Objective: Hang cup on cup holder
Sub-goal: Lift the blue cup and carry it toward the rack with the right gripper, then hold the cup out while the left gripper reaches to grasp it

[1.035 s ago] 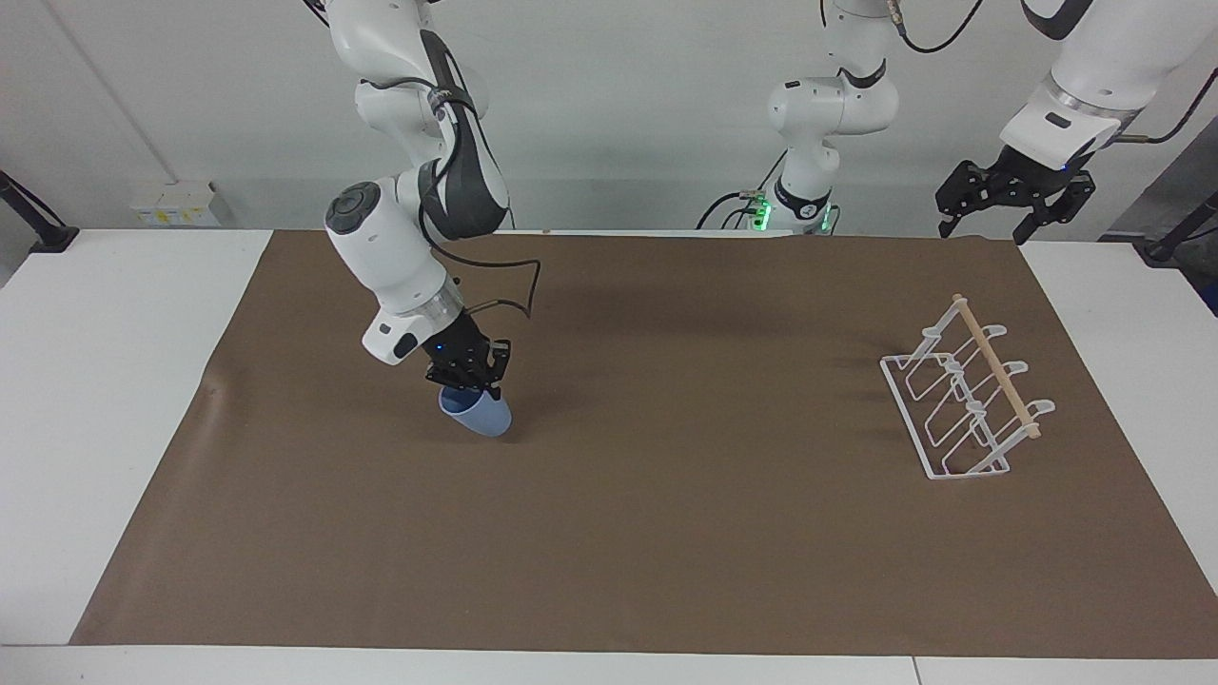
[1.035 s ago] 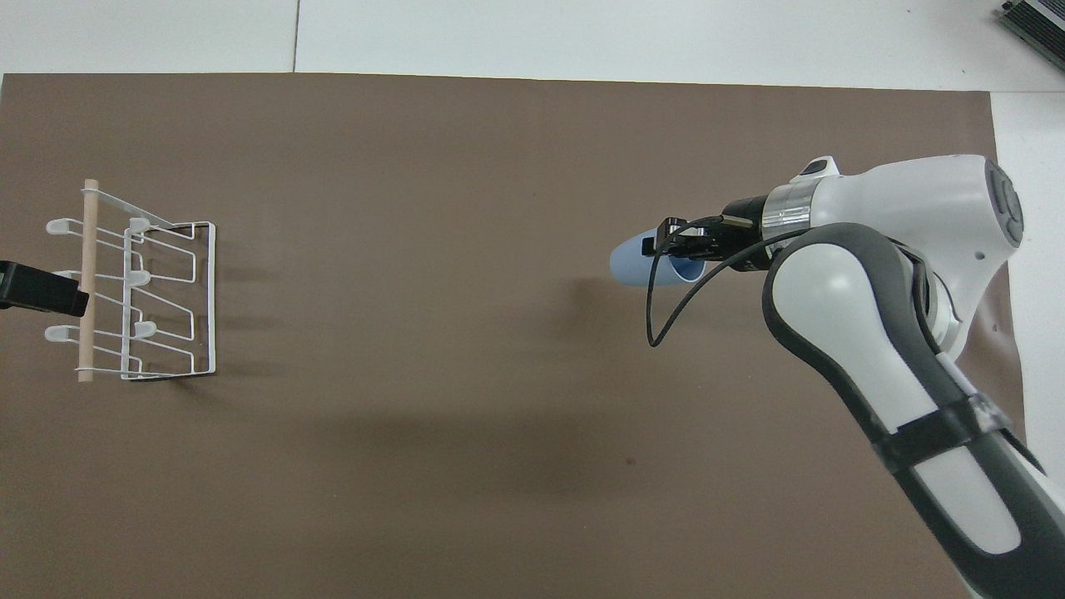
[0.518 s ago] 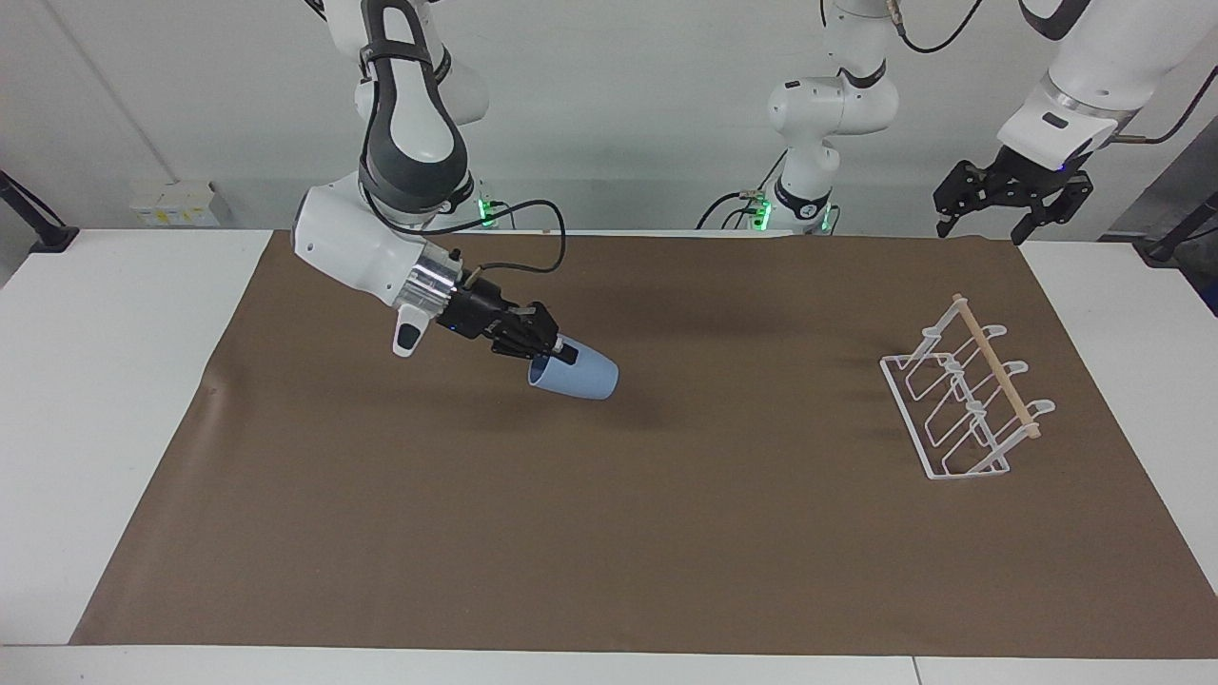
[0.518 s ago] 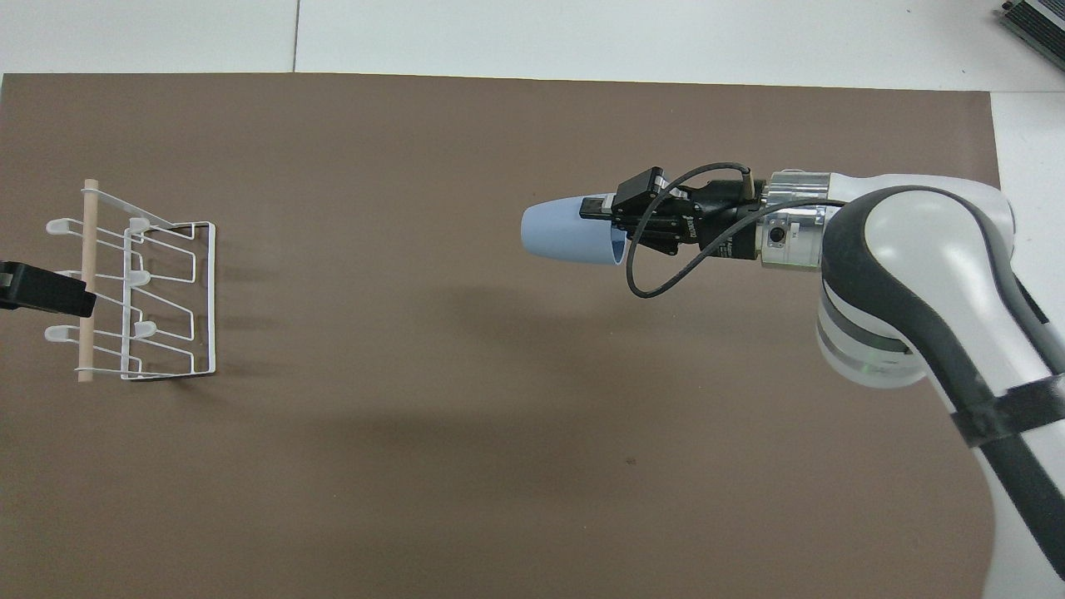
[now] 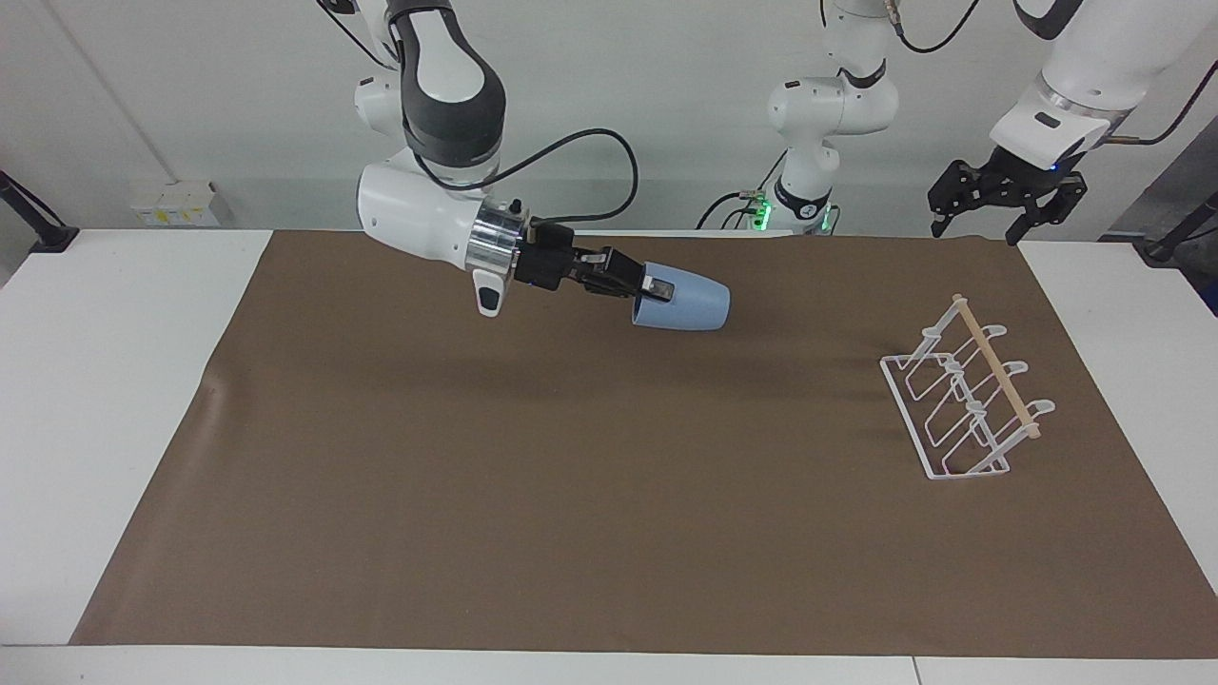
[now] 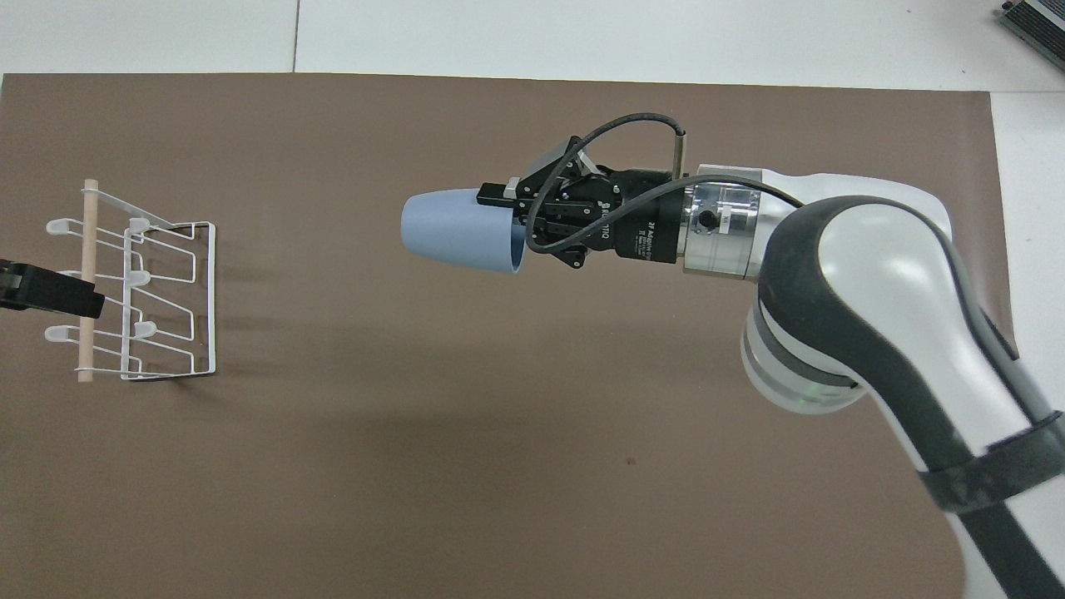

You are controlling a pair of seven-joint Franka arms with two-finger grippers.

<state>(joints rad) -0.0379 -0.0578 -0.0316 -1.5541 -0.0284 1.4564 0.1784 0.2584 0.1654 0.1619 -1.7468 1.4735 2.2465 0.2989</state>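
cup holder (image 5: 966, 392) sits at the left arm's end of the mat (image 5: 609, 533). my right gripper (image 5: 636, 283) clamps the cup (image 5: 687, 304) by its rim, up in the air, well apart from the holder, cup's long axis roughly level, base pointing at holder. left gripper (image 5: 999, 195) waits over the table edge near the holder, fingers spread.

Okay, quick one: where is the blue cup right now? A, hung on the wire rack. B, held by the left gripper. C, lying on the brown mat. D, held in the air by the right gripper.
D: the right gripper is shut on the rim of the cup, holding it sideways above the brown mat, well short of the cup holder.
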